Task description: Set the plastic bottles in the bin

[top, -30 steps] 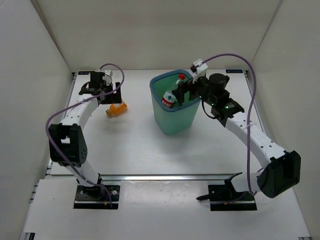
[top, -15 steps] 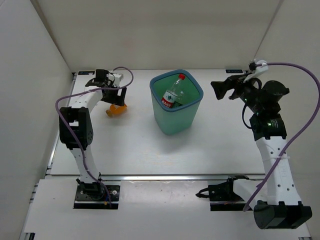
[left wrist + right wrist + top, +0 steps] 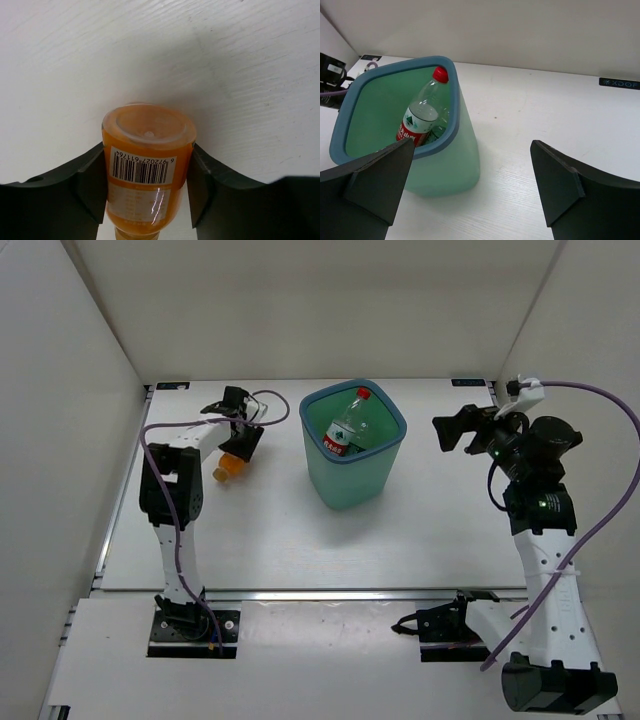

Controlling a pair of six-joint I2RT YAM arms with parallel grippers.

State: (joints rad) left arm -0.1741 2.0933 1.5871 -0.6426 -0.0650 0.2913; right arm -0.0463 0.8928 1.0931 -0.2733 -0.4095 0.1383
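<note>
A squat orange bottle (image 3: pixel 147 170) lies on the white table left of the bin, its base towards the left wrist camera. My left gripper (image 3: pixel 148 165) is shut on it, one dark finger pressed against each side. From above, the orange bottle (image 3: pixel 229 465) shows just under the left gripper (image 3: pixel 240 444). The teal bin (image 3: pixel 352 490) stands mid-table, and a clear bottle with a red cap and label (image 3: pixel 347 426) leans inside it. My right gripper (image 3: pixel 452 432) hangs open to the right of the bin, holding nothing. From the right wrist I see the bin (image 3: pixel 451 167) and the red-capped bottle (image 3: pixel 420 120).
White walls close in the table on the left, back and right. The left arm's purple cable (image 3: pixel 270 410) loops near the bin's left side. The right arm's cable (image 3: pixel 600 400) arcs by the right wall.
My left gripper came down to the orange bottle and shut on it. My right gripper left the red-capped bottle in the bin and drew back to the right.
</note>
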